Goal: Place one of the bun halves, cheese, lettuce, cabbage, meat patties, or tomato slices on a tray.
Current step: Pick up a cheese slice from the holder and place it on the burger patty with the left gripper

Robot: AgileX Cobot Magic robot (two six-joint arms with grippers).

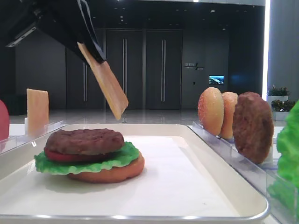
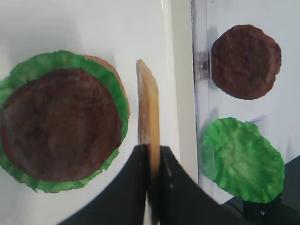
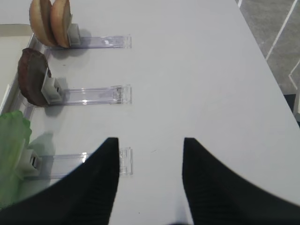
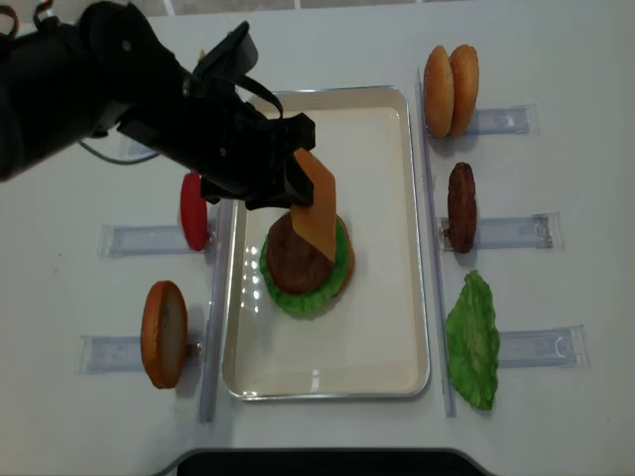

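My left gripper [image 2: 151,147] is shut on the cheese [image 2: 147,103], a thin tan-yellow slice seen edge-on. From overhead the cheese [image 4: 314,205] hangs tilted above a stack on the tray [image 4: 422,248]. The stack is a brown meat patty [image 4: 296,262] on a tomato slice [image 1: 58,156], with lettuce and a bun half [image 1: 112,173] under them. In the low view the cheese [image 1: 108,88] slants down from the left gripper [image 1: 91,44], clear of the patty [image 1: 85,140]. My right gripper [image 3: 150,140] is open over bare table with nothing between its fingers.
Right of the tray, clear racks hold two bun halves [image 4: 451,89], a patty [image 4: 461,206] and a lettuce leaf [image 4: 473,339]. Left racks hold a tomato slice [image 4: 193,210], a bun half [image 4: 164,332] and another yellow-orange slice [image 1: 37,109]. The near end of the tray's liner [image 4: 327,357] is bare.
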